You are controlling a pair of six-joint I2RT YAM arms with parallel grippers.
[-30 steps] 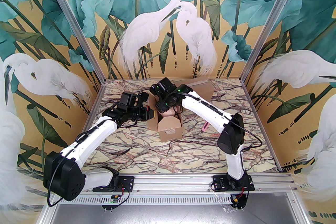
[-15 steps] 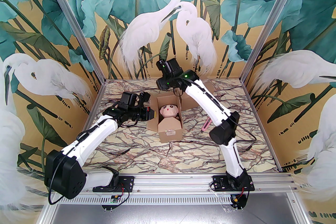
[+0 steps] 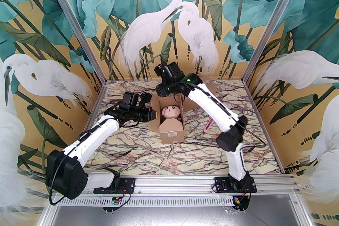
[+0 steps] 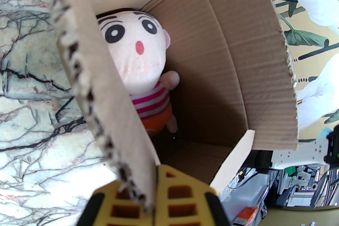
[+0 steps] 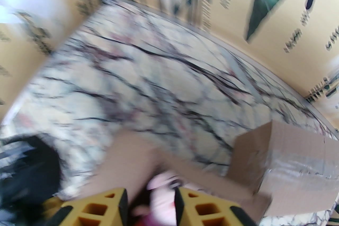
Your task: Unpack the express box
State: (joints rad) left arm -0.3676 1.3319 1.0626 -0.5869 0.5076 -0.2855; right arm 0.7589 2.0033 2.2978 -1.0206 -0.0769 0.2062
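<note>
Express box (image 3: 171,132): brown corrugated cardboard, top flaps open, its left wall pinched between the shut jaws of our left gripper (image 4: 140,187). Inside, just beyond those jaws, lies a soft plush doll (image 3: 170,111) w/ round pale face, striped shirt and orange shorts. Our right gripper (image 5: 151,195) hangs above the box's far end, jaws a narrow gap apart w/ nothing held; the doll shows blurred below them. A 2nd taped carton (image 3: 206,89) sits behind the right arm, and a pink stick (image 3: 208,127) lies on the marble-print table (image 3: 185,156). Vs 1 sec ago: the right arm was down in the box, now it's up and the doll's face is uncovered.
</note>
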